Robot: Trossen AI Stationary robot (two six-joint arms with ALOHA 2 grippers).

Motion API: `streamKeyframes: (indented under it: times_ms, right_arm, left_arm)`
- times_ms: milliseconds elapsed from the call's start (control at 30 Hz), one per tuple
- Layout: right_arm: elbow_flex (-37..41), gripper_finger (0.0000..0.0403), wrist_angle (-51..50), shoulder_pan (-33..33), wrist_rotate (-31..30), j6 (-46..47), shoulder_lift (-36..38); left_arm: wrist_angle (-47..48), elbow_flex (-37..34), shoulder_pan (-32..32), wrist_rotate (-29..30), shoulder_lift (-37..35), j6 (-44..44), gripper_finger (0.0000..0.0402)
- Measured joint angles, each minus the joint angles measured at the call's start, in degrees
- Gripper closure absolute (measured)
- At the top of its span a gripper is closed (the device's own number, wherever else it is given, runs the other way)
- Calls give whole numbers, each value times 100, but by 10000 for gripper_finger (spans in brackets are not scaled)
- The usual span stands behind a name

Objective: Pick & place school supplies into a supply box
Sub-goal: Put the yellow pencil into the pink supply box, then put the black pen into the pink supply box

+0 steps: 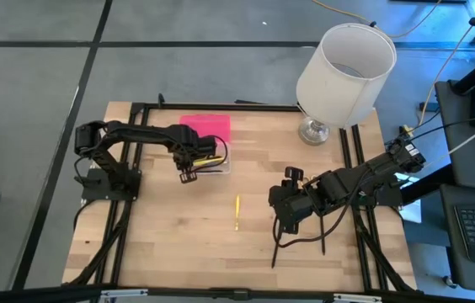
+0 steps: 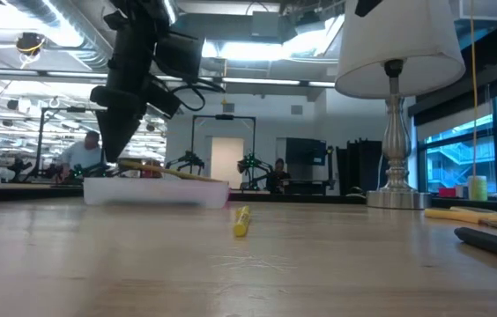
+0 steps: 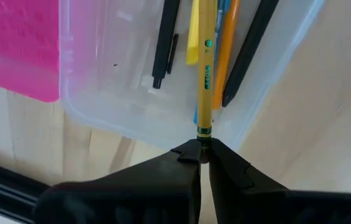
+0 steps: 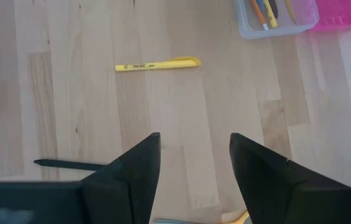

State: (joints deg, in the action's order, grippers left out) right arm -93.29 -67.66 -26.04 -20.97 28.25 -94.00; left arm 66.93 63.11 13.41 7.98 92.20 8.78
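Observation:
The supply box's clear base [image 1: 215, 162] sits on the table with its pink lid [image 1: 205, 126] folded open toward the far edge. In the left wrist view the base [image 3: 119, 93] holds black pens [image 3: 163, 43], an orange one [image 3: 226, 43] and a yellow one [image 3: 192, 37]. My left gripper [image 1: 189, 174] [image 3: 204, 154] is at the base's near left corner, shut on a yellow pencil [image 3: 205, 68] [image 2: 174, 173]. A yellow pen [image 1: 237, 212] [image 4: 157, 64] [image 2: 241, 220] lies loose at mid-table. My right gripper [image 1: 286, 220] [image 4: 194, 149] hovers open to its right. Black pens [image 1: 322, 242] [image 4: 70, 164] lie near it. My left gripper pinches the yellow pencil at its very end, by the green-banded ferrule [image 3: 204, 132], between the two fingertips. The fingers point almost straight down, across the pencil. The pencil runs nearly level over the box's rim, its far part above the pens inside.
A big white lampshade [image 1: 344, 66] on a metal stand [image 1: 313, 130] [image 2: 394, 132] occupies the far right of the table. Black rails [image 1: 136, 210] run along the table's left and right sides. Bare wood [image 1: 187, 236] stretches between the box and the near edge.

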Motion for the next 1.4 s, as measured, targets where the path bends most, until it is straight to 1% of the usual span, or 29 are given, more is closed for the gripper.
streamKeyframes:
  times_ms: [200,567,767,1067,1267,1400]
  right_arm:
    - [1,207,7,-2,0,0,0]
    - [0,207,18,-2,2,0,0]
    - [1,207,13,0,2,0,0]
    - [1,207,-30,-2,9,-2,0]
    - [1,207,-113,-2,175,10,0]
    - [1,207,-409,-2,505,524,0]
  left_arm:
    - [-8,0,0,-38,8,-12,393]
    - [-132,4,-17,-10,544,-1,393]
    - [-144,4,-17,-10,621,1,391]
    - [-142,4,-17,-4,621,62,354]
    - [-93,4,-17,-54,621,100,338]
    - [199,4,-22,-240,472,162,334]
